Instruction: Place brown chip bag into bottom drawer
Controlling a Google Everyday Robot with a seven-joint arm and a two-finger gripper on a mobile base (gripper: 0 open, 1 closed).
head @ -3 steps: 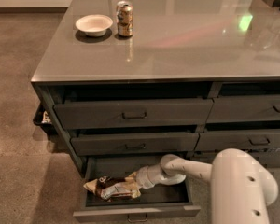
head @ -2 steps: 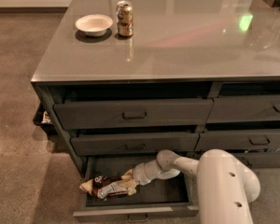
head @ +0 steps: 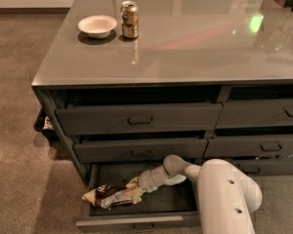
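The bottom drawer (head: 178,204) of the left column stands pulled open, its front panel nearest me. The brown chip bag (head: 112,195), crumpled, dark brown with a pale panel and yellowish ends, lies low in the drawer's left part; its left end reaches over the drawer's left wall. My gripper (head: 138,185) reaches in from the right, just above the drawer floor, and is opening at the bag's right end. The white arm (head: 224,194) covers the drawer's right side.
The two drawers above (head: 136,118) are nearly shut and overhang the open one. A white bowl (head: 97,25) and a soda can (head: 130,19) stand on the grey countertop (head: 195,43) at the back left. The right column's drawers (head: 263,113) are shut. Bare floor lies to the left.
My gripper and the bag have shifted a little to the left inside the open drawer, and the arm has swung closer over the drawer's right side.
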